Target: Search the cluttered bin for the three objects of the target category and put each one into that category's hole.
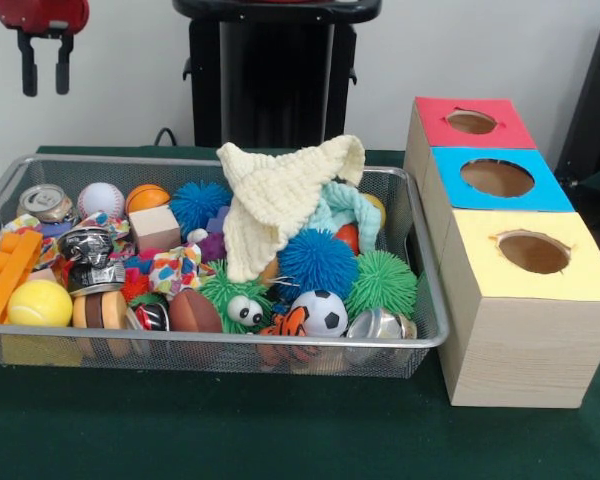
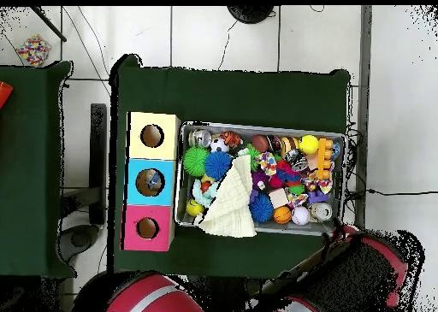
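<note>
green cloth covers the table (image 1: 280, 430) under a white wall. gripper (image 1: 46, 62) hangs at the upper corner of the front view, well above the mesh bin (image 1: 210, 350), its two black fingers (image 1: 28, 68) spread apart and holding nothing. inside the bin, a cream knitted cloth (image 1: 270, 195) lies draped over spiky balls, beside a soccer ball (image 1: 323, 312), baseball (image 1: 101, 199) and crushed can (image 1: 44, 203). just beside the bin stands a wooden box with red hole (image 1: 471, 122), blue hole (image 1: 497, 178) and yellow hole (image 1: 533, 252).
</note>
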